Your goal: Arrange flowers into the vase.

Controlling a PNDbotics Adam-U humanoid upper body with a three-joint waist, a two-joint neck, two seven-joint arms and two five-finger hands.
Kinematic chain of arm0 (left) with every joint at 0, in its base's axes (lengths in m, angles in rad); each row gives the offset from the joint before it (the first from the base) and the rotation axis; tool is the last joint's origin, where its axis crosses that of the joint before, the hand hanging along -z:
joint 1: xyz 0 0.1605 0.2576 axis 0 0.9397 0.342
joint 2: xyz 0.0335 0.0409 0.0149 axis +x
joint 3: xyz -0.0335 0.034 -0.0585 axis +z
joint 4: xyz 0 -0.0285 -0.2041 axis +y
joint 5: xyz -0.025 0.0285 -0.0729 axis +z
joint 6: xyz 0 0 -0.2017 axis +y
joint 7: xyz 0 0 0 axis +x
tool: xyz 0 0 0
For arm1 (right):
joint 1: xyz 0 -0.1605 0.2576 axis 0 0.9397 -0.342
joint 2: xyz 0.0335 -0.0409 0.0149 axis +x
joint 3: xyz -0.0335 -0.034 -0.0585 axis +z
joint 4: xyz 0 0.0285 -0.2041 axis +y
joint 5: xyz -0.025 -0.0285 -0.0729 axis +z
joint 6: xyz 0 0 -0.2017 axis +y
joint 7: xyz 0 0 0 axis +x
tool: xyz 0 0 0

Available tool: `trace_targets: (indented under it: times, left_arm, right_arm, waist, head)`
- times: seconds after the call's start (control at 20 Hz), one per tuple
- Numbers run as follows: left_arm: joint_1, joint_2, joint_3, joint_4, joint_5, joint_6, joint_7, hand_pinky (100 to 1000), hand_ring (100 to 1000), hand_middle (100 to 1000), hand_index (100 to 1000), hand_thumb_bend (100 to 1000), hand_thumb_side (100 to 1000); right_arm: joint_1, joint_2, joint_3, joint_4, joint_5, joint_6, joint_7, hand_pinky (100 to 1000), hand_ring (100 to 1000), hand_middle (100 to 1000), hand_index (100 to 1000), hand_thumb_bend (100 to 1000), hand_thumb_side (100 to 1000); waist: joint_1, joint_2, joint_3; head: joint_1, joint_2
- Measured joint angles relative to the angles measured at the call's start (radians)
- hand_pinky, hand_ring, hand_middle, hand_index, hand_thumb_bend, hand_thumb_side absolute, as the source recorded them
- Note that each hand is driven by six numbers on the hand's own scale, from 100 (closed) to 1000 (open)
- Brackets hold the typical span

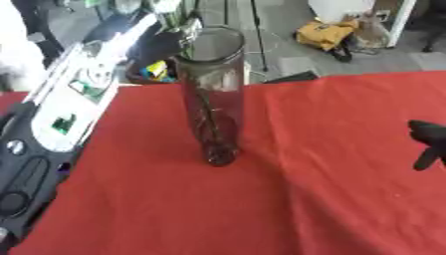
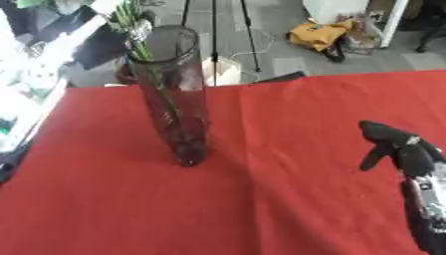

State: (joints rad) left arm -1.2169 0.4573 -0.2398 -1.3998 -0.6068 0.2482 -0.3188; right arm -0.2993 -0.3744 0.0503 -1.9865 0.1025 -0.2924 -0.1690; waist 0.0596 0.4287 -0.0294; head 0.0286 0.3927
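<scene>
Feeding green stems (image 2: 148, 64) into the vase (image 2: 178, 99), the left hand (image 1: 166, 42) seemingly pinched them; the right hand (image 2: 396, 144) idled, fingers relaxed.

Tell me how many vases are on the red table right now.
1. The tall dark glass vase stands upright left of centre on the red table, green stems in it. Nothing suggests another hidden one.

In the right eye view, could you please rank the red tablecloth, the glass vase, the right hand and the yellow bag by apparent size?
1. Red tablecloth, fills most of the view.
2. Glass vase.
3. Right hand.
4. Yellow bag, farther away on the floor.
</scene>
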Motion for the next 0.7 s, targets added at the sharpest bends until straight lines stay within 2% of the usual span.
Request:
trace_targets:
  times: [0.2, 0.7]
  left_arm:
    - [-0.014, 0.0, 0.011, -0.003, 0.019, -0.015, -0.037, 955, 939, 1000, 1000, 100, 1000]
    - [-0.058, -0.015, 0.019, 0.019, 0.027, -0.058, -0.027, 1000, 965, 1000, 1000, 100, 1000]
  right_arm:
    - [0.0, 0.001, 0.002, 0.0, 0.0, 0.006, 0.006, 850, 841, 390, 751, 100, 1000]
    - [-0.001, 0.005, 0.007, 0.0, 0.001, 0.016, 0.015, 852, 843, 389, 752, 100, 1000]
  waist:
    - [0.004, 0.0, 0.0]
    - [0.017, 0.003, -0.013]
  head:
    - [0.002, -0.004]
    - [0.011, -0.007]
